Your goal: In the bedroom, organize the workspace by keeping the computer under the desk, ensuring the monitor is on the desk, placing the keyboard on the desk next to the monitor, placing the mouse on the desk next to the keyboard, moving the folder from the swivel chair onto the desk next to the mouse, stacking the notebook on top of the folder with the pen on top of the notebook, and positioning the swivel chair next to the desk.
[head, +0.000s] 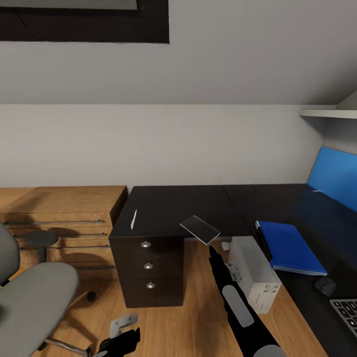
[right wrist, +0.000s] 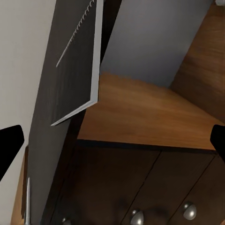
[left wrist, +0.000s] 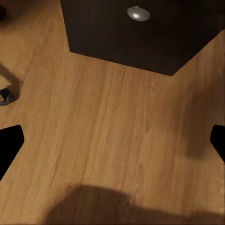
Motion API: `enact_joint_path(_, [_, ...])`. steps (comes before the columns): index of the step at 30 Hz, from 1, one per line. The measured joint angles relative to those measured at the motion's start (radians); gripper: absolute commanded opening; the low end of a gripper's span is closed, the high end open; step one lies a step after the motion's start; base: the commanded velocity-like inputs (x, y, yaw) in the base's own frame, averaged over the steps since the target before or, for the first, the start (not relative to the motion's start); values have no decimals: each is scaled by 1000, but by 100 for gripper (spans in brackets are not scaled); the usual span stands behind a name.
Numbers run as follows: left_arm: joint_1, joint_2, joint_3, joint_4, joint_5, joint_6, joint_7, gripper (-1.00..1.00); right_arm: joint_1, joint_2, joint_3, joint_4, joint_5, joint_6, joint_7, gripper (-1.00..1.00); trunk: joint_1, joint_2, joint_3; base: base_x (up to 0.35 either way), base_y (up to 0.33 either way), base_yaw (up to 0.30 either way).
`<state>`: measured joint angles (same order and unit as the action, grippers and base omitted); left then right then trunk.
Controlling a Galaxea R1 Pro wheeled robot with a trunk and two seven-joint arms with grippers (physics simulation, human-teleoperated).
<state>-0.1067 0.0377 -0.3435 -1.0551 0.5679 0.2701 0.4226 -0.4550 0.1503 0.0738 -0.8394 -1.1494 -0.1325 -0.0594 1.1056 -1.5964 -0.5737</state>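
Observation:
A thin grey notebook (head: pixel 199 229) lies on the black desk (head: pixel 163 206), one corner overhanging the front edge. My right gripper (head: pixel 213 252) reaches up just below that corner, open and holding nothing. Its wrist view shows the spiral-bound notebook (right wrist: pixel 77 70) ahead. A white pen (head: pixel 133 219) lies on the desk's left end. The blue folder (head: pixel 290 246), dark mouse (head: pixel 325 285) and keyboard (head: pixel 348 311) rest on the right wing. The white computer (head: pixel 255 275) stands on the floor beneath. The swivel chair (head: pixel 29 307) is at lower left. My left gripper (head: pixel 119 337) hangs open, low over the floor.
The black three-drawer unit (head: pixel 148 267) stands under the desk's left end, and its knob (left wrist: pixel 138 13) is in the left wrist view. Low wooden shelving (head: pixel 64 218) runs along the wall at left. A blue wall panel (head: pixel 337 178) backs the right wing. Wood floor (left wrist: pixel 112 122) lies between chair and drawers.

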Motion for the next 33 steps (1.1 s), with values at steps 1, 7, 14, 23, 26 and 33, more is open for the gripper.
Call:
enact_joint_path(1, [0,4,0,-32,13,31,0,100,0,0,0,0,0,0,0,100,4,-7,-3,0,0,0])
enact_joint_path(7, [0,14,-3,-219,104,219,25,100,0,-2,-2,-2,0,0,0,100,27,-49,-22,0,0,0])
enact_joint_path(14, [0,15,0,-110,123,252,63,100,0,-2,-3,0,0,-1,3,100,54,-98,-44,0,0,0])
enact_joint_path(23, [0,18,4,-25,121,211,63,100,0,-3,-3,2,-1,1,2,100,88,-161,-72,0,0,0])
enact_joint_path(26, [0,18,3,-21,119,205,63,100,0,-4,-1,4,-1,13,1,100,92,-168,-75,0,0,0])
enact_joint_path(33, [0,17,-4,25,115,189,62,100,0,-4,2,2,-1,77,95,100,92,-168,-75,36,0,0])
